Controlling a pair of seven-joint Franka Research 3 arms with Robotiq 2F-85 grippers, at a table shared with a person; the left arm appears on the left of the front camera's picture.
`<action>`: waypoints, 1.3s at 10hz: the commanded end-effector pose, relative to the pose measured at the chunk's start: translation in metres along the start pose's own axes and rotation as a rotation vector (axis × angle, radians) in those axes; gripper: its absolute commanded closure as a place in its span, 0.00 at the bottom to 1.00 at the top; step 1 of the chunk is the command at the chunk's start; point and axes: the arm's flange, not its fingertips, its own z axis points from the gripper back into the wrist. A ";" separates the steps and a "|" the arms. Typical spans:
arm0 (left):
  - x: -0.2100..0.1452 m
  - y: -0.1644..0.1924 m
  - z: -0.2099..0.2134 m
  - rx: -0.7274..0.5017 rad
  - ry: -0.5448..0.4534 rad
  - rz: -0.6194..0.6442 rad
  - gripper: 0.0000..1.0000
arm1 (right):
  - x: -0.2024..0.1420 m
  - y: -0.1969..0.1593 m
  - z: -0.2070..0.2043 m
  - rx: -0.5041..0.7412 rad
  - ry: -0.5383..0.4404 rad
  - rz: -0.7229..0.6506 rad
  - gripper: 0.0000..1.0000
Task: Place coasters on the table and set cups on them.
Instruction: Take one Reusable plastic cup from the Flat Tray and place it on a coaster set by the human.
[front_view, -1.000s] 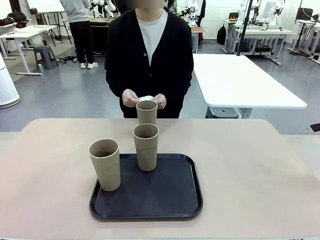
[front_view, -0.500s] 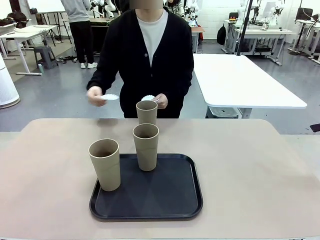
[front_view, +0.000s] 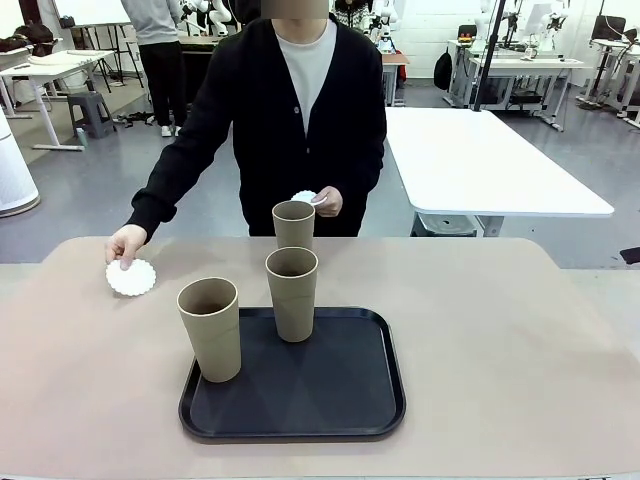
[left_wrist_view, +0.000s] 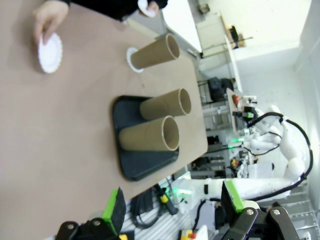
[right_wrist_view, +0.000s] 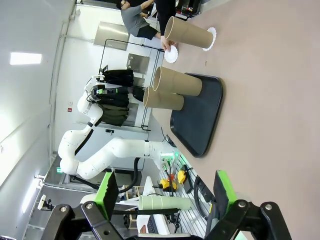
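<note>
Three tan cups stand in front of me. The far cup (front_view: 293, 224) rests on a coaster (left_wrist_view: 133, 60) on the table (front_view: 500, 330), just beyond the black tray (front_view: 340, 390). The other two cups (front_view: 292, 293) (front_view: 211, 328) stand on the tray. A person's hand (front_view: 126, 243) holds a second white coaster (front_view: 131, 277) tilted just over the table at the far left. The person's other hand holds a third coaster (front_view: 304, 197) at the waist. My left gripper (left_wrist_view: 175, 202) is open and well back from the tray. My right gripper (right_wrist_view: 165, 192) is also open, with nothing between its fingers.
A white rectangular table (front_view: 480, 160) stands behind the person to the right. The tan tabletop has bare room on both sides of the tray. The person stands at the far edge in a dark cardigan (front_view: 290, 130).
The person's hand swung from the waist out to the left and down, bringing one coaster close to the table. The cups, the tray and the other hand stayed put.
</note>
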 end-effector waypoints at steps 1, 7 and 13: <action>0.000 0.001 0.001 -0.014 -0.009 -0.020 0.00 | 0.003 0.001 0.002 0.007 0.008 0.002 0.00; 0.000 0.001 0.001 -0.014 -0.009 -0.020 0.00 | 0.003 0.001 0.002 0.007 0.008 0.002 0.00; 0.047 -0.031 -0.056 0.053 0.279 -0.849 0.00 | 0.003 0.001 0.002 0.007 0.008 0.002 0.00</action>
